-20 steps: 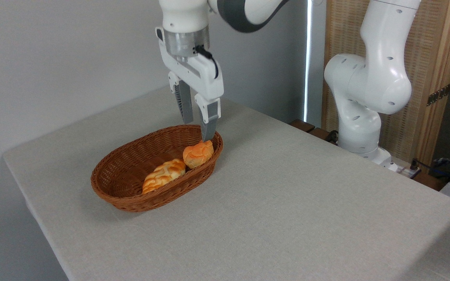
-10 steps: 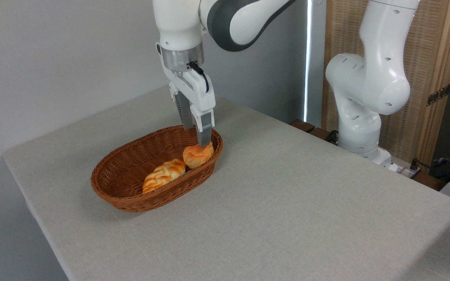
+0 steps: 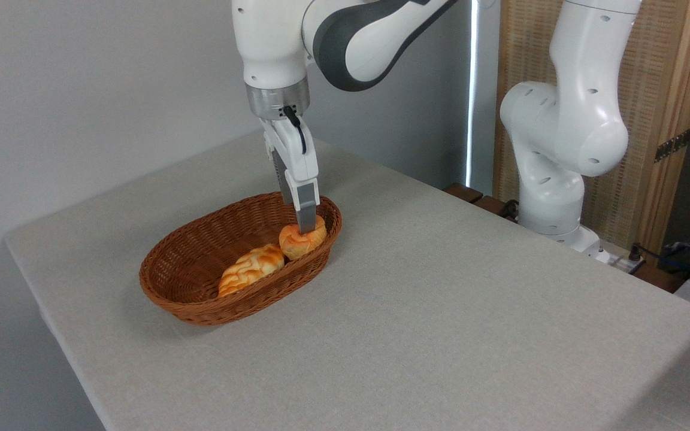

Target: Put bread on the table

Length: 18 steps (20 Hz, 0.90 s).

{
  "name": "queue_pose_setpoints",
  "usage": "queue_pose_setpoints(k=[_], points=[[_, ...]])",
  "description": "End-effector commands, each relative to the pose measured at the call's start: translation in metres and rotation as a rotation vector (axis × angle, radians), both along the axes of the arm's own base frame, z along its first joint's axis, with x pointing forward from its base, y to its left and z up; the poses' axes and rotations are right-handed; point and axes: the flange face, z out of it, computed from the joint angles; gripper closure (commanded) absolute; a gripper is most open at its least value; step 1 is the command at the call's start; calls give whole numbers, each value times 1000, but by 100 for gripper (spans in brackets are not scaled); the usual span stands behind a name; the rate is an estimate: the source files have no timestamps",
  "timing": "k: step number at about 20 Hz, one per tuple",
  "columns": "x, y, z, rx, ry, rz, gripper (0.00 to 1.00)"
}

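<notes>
The gripper [image 3: 300, 220] is white with grey fingers. At its tips, the bread [image 3: 300, 240] is deep orange-golden and glossy, scored with paler lines. Just left of and below it, the longer loaf [image 3: 251, 269] is paler yellow-gold with cream braid marks. Around both, the wicker basket [image 3: 201, 299] is reddish brown, closely woven. Beneath, the table [image 3: 441, 311] is plain light grey-beige.

A grey-beige table [image 3: 441, 311] carries a brown wicker basket [image 3: 201, 302] near its left end
</notes>
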Motion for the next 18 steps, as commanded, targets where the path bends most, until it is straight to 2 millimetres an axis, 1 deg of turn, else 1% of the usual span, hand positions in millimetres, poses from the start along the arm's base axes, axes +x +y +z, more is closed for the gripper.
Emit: queue_pose_setpoints(k=[1, 4, 5, 8, 15, 16, 17, 18], points=[[3, -2, -16, -2, 17, -28, 0], [5, -2, -24, 9, 27, -50, 0], [6, -2, -27, 22, 21, -86, 0], [9, 1, -28, 70, -12, -160, 0], [11, 3, -29, 102, -25, -192, 0], [11, 3, -30, 103, -22, -192, 4], [11, 2, -32, 104, -19, -193, 29], [11, 2, -32, 104, -19, -193, 50]])
